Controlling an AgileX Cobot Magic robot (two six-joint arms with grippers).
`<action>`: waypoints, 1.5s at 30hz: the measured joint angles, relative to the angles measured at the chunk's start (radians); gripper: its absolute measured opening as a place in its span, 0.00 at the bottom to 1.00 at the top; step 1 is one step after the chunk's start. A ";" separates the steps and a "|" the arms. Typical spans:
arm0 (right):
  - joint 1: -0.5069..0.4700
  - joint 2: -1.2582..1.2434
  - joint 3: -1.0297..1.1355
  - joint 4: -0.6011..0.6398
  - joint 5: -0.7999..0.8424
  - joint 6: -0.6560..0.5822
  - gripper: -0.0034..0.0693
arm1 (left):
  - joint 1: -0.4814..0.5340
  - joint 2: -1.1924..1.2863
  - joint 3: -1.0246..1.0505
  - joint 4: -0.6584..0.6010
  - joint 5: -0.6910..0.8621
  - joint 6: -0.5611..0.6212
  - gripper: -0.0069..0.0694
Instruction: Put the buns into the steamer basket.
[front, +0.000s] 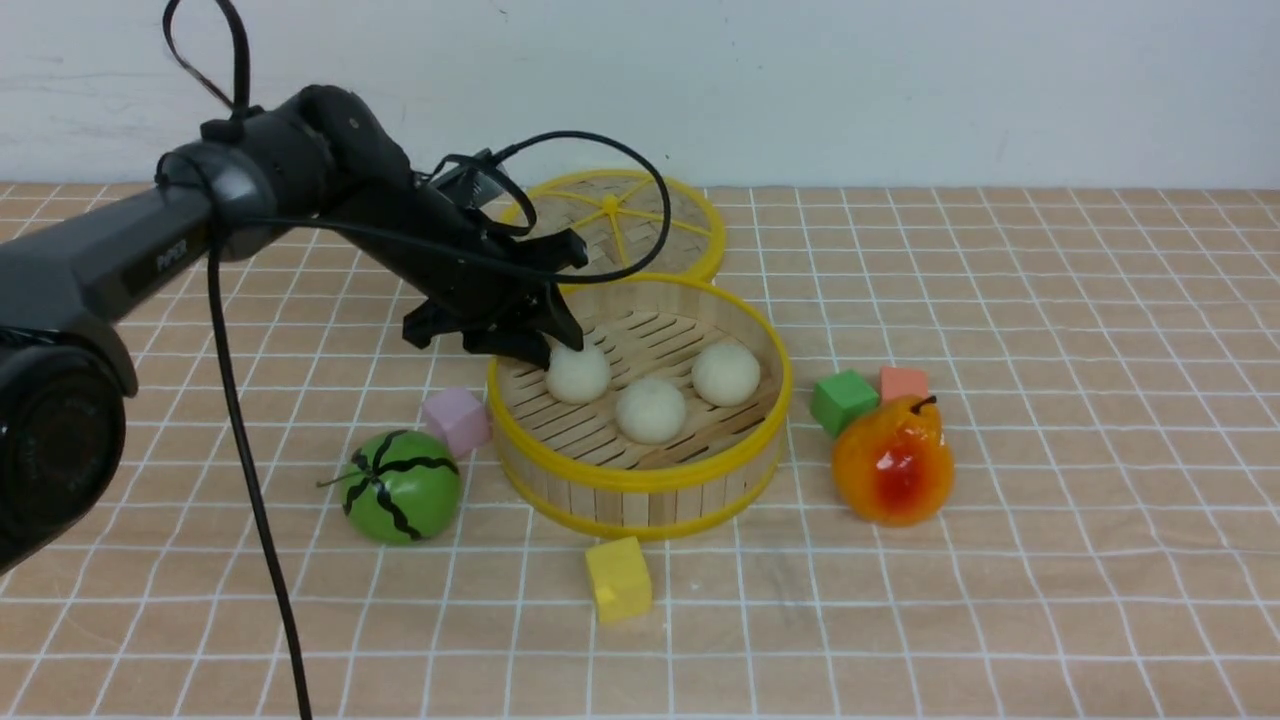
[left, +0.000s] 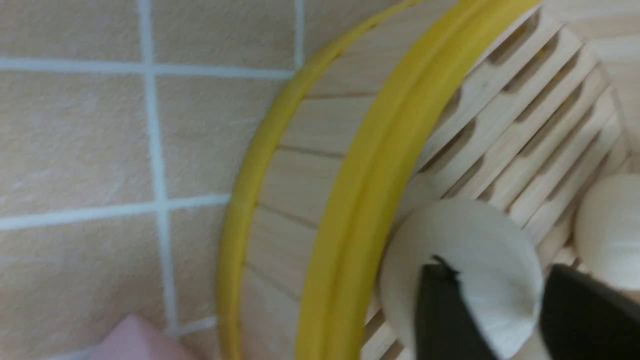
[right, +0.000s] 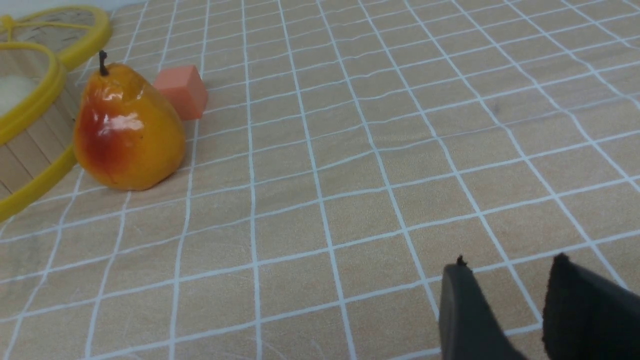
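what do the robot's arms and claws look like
The left arm is dark grey to black, with a rounded tube-like link bearing small white lettering and bulky rounded joints. Black cables loop over it and one hangs down to the table. Its claw is black with angular fingers. Of the right arm only the claw shows: two dark, tapered, matte fingers.
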 joint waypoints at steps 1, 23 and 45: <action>0.000 0.000 0.000 0.000 0.000 0.000 0.38 | 0.000 -0.002 0.000 0.008 0.003 0.000 0.56; 0.000 0.000 0.000 0.000 0.000 0.000 0.38 | 0.001 -0.784 0.054 0.425 0.274 -0.130 0.82; 0.000 0.000 0.000 0.000 0.000 0.000 0.38 | 0.001 -1.860 1.335 0.559 -0.065 -0.220 0.07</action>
